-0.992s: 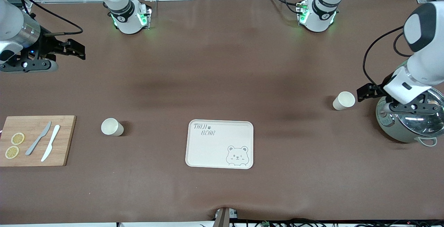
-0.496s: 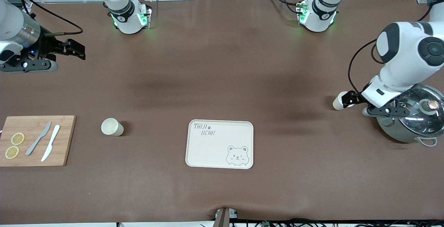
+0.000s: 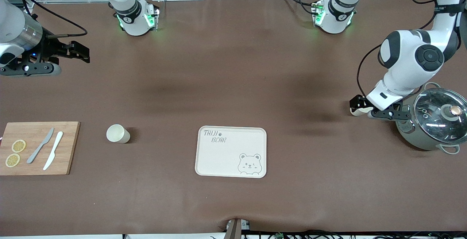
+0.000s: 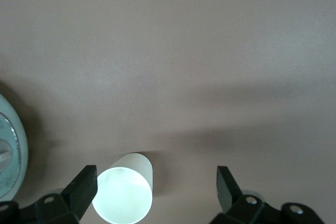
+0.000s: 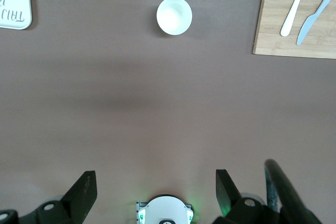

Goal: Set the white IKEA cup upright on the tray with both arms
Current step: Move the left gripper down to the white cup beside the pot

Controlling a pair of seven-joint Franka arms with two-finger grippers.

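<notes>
Brown cloth covers the whole table (image 3: 233,67). Front view: the cream tray (image 3: 219,158) lies flat at mid-table, near the camera's edge. One white cup (image 3: 118,134) stands upright between the tray and the wooden cutting board (image 3: 67,147), which carries two knives (image 3: 47,150) and two lemon slices (image 3: 15,153) at the right arm's end. A second white cup (image 3: 358,111) sits toward the left arm's end, just beside a lidded pot (image 3: 434,122); my left gripper (image 3: 359,104) is still well above this cup and hides most of it. My right gripper (image 3: 78,52) waits in the air over bare cloth, farther from the camera than the cutting board.

Left wrist view: my left gripper (image 4: 156,182) has its fingers (image 4: 83,181) spread wide. The second cup (image 4: 124,192) sits below them, nearer to one finger than to the other, unclamped. The pot's rim (image 4: 10,145) shows at the frame edge.

Right wrist view: my right gripper (image 5: 156,187) is spread apart and holds nothing. Below it lie the first cup (image 5: 174,16), a corner of the tray (image 5: 14,1) and the cutting board (image 5: 273,24).
</notes>
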